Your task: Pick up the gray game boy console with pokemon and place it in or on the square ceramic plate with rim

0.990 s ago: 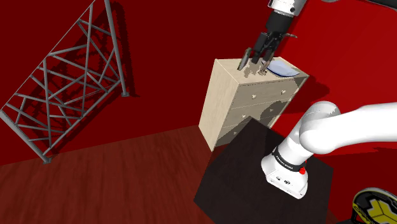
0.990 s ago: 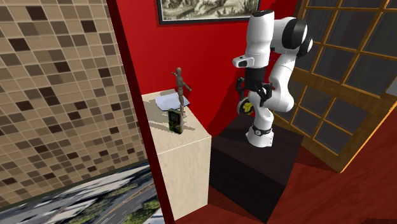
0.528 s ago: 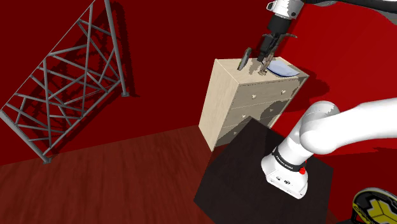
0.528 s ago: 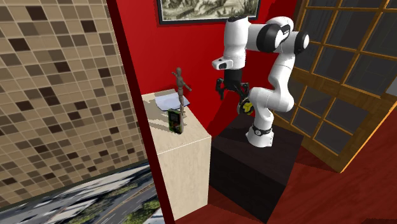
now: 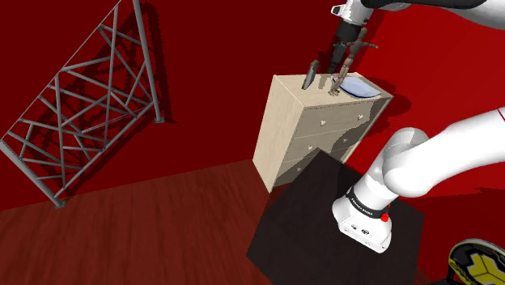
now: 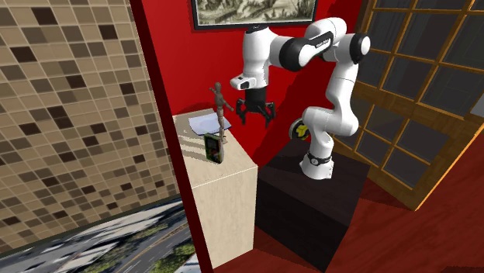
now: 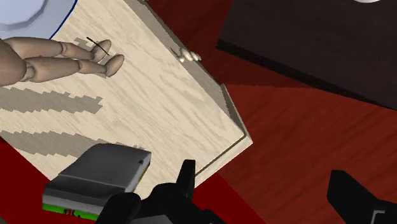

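Second exterior view first: my tool has swung across from above the stand, where it hung a second ago, and now hovers just off the edge of the pale dresser, about level with the waist of the wooden mannequin. Half a second ago it was only partway there, so the approach is nearly done but the descent has not begun.

Nothing on the dresser has shifted. The game boy stands upright near the end of the top away from the wall, dark grey with a green face. The pale plate lies at the wall end, and the mannequin stands between the two.

In the wrist view my tool's fingers stand wide apart with nothing between them but red floor and the dresser's corner. The game boy sits just outside one finger, not in the gap, and the mannequin's feet and a sliver of the plate lie further along the top.

So I judge I am still in the reach, with no grasp yet. My tool has to come further over the dresser top until the console falls between the fingers, and I must mind the mannequin close beside it, both on the way down and later when carrying past it to the plate.
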`<state>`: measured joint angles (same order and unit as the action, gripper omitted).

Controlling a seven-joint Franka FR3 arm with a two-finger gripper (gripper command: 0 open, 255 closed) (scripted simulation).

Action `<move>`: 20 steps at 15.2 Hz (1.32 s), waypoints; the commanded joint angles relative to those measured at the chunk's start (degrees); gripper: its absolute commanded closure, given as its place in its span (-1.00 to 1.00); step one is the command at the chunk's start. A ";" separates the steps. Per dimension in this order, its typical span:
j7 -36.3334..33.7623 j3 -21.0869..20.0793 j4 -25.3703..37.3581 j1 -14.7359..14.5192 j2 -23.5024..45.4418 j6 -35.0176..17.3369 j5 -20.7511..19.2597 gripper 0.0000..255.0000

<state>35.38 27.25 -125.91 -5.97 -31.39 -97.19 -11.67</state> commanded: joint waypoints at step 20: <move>42.33 18.76 17.89 -5.74 32.43 -12.84 12.88 -1.00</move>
<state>77.60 45.98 -107.01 -11.74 0.98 -108.95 1.15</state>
